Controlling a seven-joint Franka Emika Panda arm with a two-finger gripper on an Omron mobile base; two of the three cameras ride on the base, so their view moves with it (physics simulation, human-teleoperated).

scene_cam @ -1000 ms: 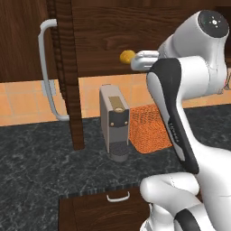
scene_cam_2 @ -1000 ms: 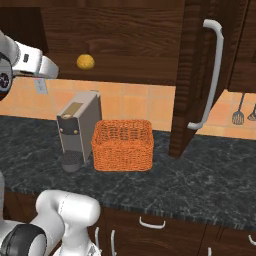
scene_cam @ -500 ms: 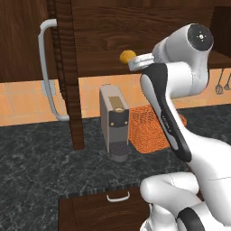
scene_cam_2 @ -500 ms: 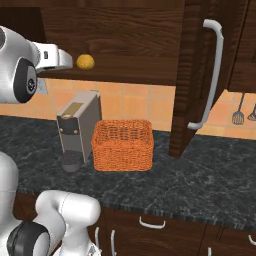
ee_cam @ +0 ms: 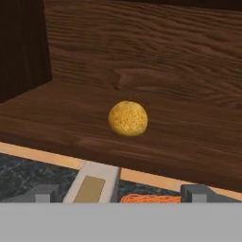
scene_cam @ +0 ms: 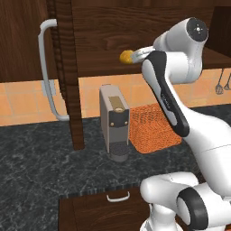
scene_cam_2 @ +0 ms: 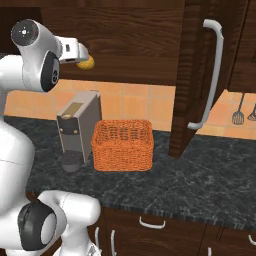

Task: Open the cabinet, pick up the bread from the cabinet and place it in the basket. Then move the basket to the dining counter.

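Observation:
The cabinet [scene_cam: 135,31] stands open, its door [scene_cam_2: 192,75] swung out. The bread [ee_cam: 128,118], a small golden bun, lies on the cabinet's wooden shelf [ee_cam: 189,137]. My gripper [ee_cam: 120,194] is open just in front of the bread, level with the shelf, and does not touch it. From the base views the gripper [scene_cam_2: 77,51] sits right beside the bread [scene_cam_2: 86,63] [scene_cam: 126,56]. Below the shelf, the orange basket [scene_cam_2: 122,145] [scene_cam: 151,128] rests on the black counter. The dining counter is out of view.
A grey coffee machine [scene_cam_2: 77,125] [scene_cam: 115,122] stands next to the basket, directly under the gripper. The other open door [scene_cam: 63,72] with its silver handle [scene_cam: 47,67] juts out over the black stone counter [scene_cam_2: 200,180]. Utensils [scene_cam_2: 239,116] hang on the tiled wall.
The arm has reached further into the cabinet, bringing the open gripper closer to the bread. Bread, basket and doors have not moved.

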